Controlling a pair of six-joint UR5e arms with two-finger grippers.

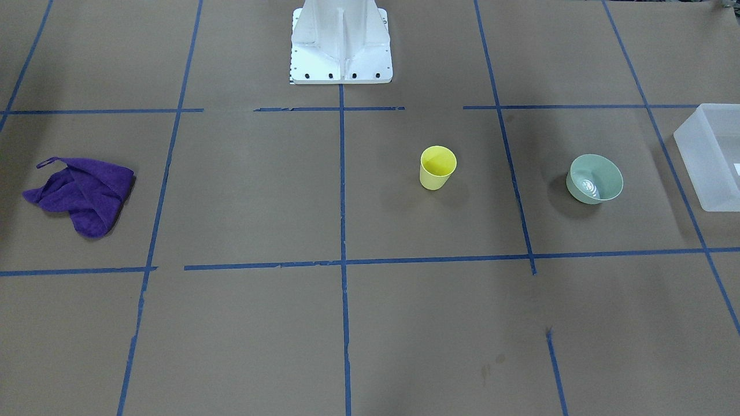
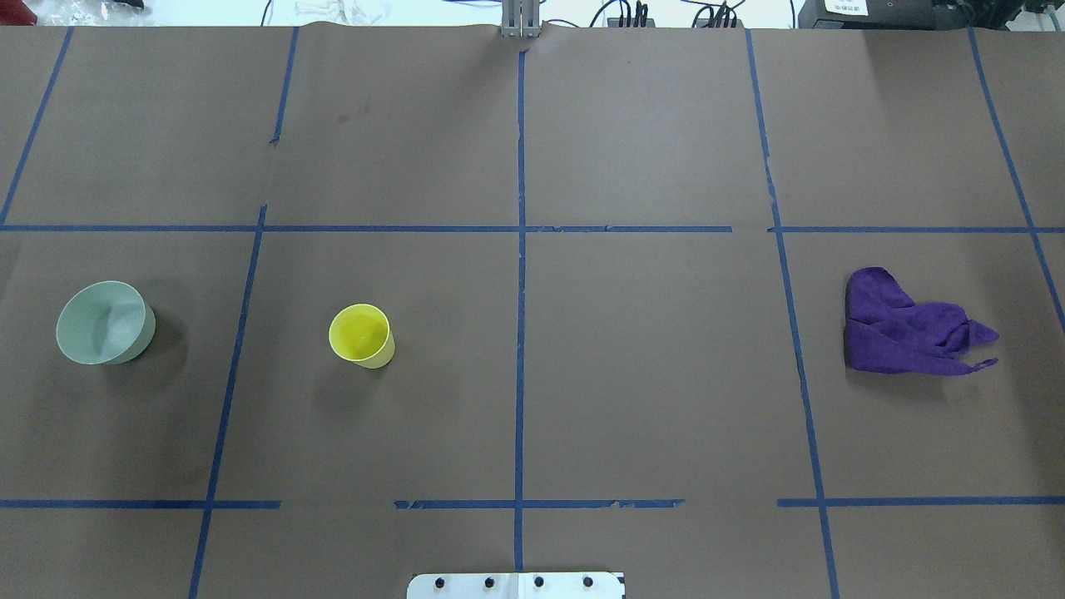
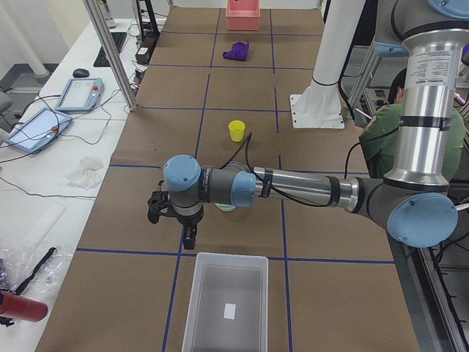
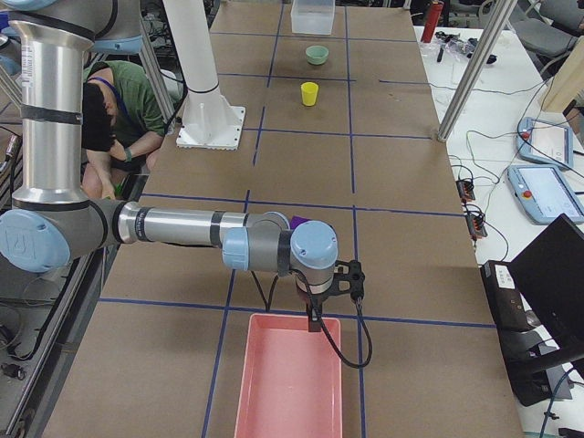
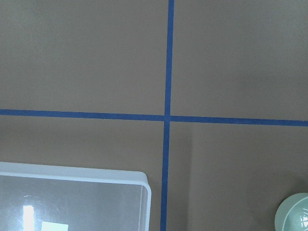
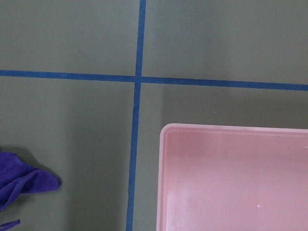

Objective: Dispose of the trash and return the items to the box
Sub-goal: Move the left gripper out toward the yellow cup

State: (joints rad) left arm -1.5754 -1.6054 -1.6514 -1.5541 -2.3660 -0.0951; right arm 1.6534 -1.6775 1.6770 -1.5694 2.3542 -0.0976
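Note:
The yellow cup (image 1: 437,167) stands upright on the brown table, also in the overhead view (image 2: 360,335). The mint-green bowl (image 1: 595,179) sits upright between the cup and the frosted box (image 1: 714,185), which is at the table's end on my left. My left gripper (image 3: 189,236) hangs over the table near the box (image 3: 231,256). My right gripper (image 4: 314,321) hangs near the inner rim of a pink bin (image 4: 248,365). Both grippers show only in the side views, so I cannot tell if they are open or shut. Neither wrist view shows fingers.
A crumpled purple cloth (image 2: 907,324) lies on my right side, near the pink bin (image 6: 216,127). The white robot pedestal (image 1: 341,43) stands at the table's middle edge. Blue tape lines grid the table. An operator sits beside the pedestal (image 4: 109,119).

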